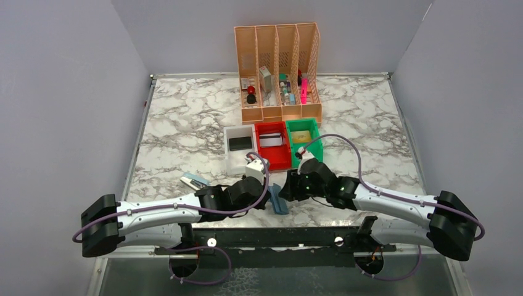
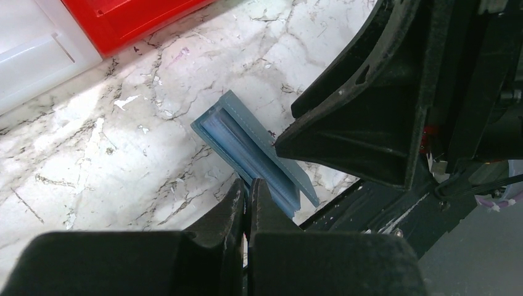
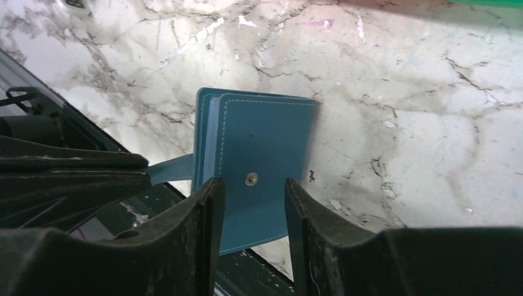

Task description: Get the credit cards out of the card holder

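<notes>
The teal-blue card holder (image 1: 279,198) is held folded in the air above the table, near its front edge, between my two grippers. Its cover with a metal snap stud faces up (image 3: 265,148), and lighter blue pocket edges show along its side (image 2: 247,145). My left gripper (image 2: 248,183) is shut on the holder's snap tab (image 3: 166,169), which stretches out from the holder to its fingers. My right gripper (image 3: 254,185) is open just above the cover, one finger on each side of the stud, holding nothing. The credit cards are hidden inside the holder.
Beyond the holder stand a white bin (image 1: 229,161), a red bin (image 1: 275,161) and a green bin (image 1: 316,132), with a tall peach mesh organizer (image 1: 279,68) behind them. A small striped item (image 1: 194,181) lies at the left. The black base rail (image 1: 277,234) runs below the table edge.
</notes>
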You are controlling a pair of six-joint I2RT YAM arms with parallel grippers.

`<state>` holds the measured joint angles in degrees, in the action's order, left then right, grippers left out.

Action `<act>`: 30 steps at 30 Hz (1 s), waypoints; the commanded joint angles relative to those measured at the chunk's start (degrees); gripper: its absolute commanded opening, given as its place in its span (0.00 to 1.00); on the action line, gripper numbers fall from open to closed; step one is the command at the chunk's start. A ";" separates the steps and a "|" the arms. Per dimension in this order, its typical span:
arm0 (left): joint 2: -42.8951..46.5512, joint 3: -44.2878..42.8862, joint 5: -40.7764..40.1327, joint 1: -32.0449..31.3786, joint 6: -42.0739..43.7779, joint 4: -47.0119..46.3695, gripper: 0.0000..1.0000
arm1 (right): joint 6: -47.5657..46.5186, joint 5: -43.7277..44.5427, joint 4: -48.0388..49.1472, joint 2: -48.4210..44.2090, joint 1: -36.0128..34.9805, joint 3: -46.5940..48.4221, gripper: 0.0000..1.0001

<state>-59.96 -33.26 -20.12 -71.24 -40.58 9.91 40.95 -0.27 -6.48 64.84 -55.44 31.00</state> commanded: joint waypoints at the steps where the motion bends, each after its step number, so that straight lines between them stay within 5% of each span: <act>1: 1.61 0.19 0.75 0.15 0.67 -1.01 0.00 | 0.07 4.23 -3.42 0.47 -0.36 0.58 0.44; 7: 1.95 0.56 0.26 0.14 0.33 -0.48 0.00 | 0.48 9.02 -7.66 -1.31 -0.37 1.24 0.44; 20: 1.44 0.12 0.36 0.14 0.59 -0.13 0.00 | -3.64 -5.39 2.46 0.56 -0.75 0.87 0.57; 30: 3.98 2.56 -3.90 0.16 -1.38 2.31 0.00 | 2.61 11.75 -5.47 -2.49 -1.16 -2.29 0.47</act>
<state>-58.81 -32.95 -20.36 -71.24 -40.69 10.50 40.75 4.25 -10.24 66.35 -56.40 31.24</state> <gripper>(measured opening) 0.025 0.474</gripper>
